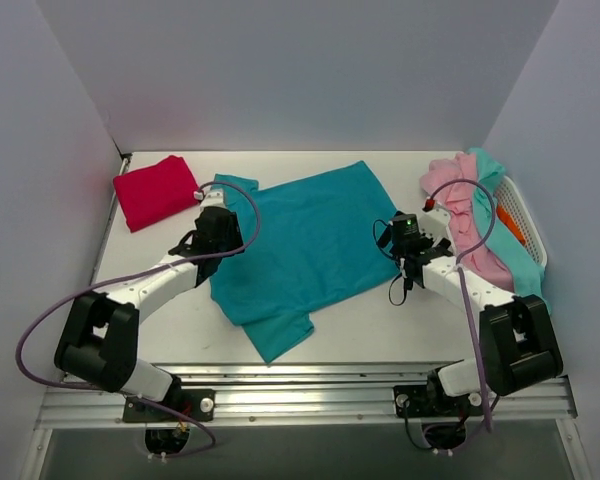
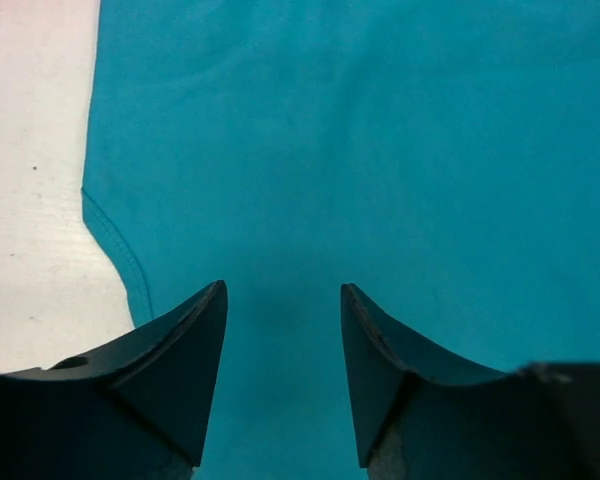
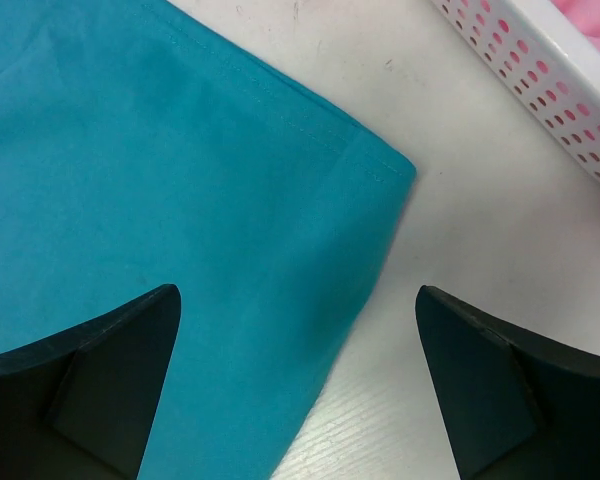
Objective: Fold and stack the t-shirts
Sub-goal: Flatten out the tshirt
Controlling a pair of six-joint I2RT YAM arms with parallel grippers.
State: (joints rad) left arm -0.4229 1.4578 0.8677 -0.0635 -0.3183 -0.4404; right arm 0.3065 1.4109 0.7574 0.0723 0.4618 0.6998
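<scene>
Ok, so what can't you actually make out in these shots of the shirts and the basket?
Top view: the left claw covers part of the teal t-shirt's left edge.
Top view: the orange shirt is mostly hidden by the aqua shirt in the basket; how many shirts lie there is unclear.
Right wrist view: the frame corner cuts off the basket.
Top view: the red shirt's top fold hides its lower layers.

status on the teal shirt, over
Left gripper open over teal shirt, near its left edge. Right gripper open over a hem corner. Shirt spread flat, unfolded. Red shirt folded far left; basket right, clear of both.
</scene>
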